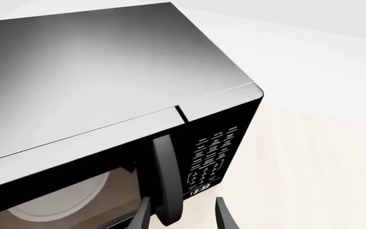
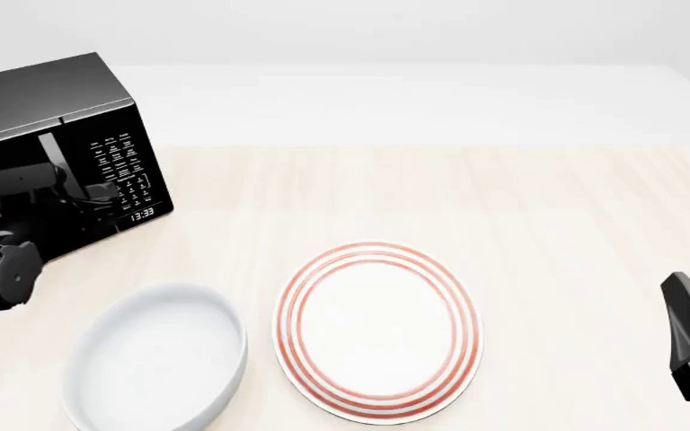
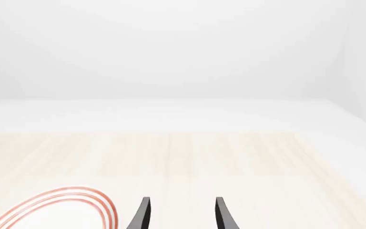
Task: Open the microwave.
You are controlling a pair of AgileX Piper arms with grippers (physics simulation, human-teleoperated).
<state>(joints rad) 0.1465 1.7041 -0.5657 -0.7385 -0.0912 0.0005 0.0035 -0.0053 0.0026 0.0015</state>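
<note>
Microwave point(image 2: 64, 126) is sitting at the front view's upper left, door handle point(image 1: 166, 179) lying between the left gripper's point(image 1: 183, 214) spread fingers; right gripper point(image 3: 181, 213) is hovering with fingers apart beside the red-ringed plate point(image 2: 377, 329), far from a white bowl point(image 2: 159, 357)

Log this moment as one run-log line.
phase: reaching handle | left tool: open, straddling door handle | microwave: door looks shut | right tool: open, idle, holding nothing

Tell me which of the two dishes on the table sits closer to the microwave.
The plain white bowl, at the near left below the microwave. The other dish, the flat red-ringed plate, lies farther right, toward the table's middle.
</note>
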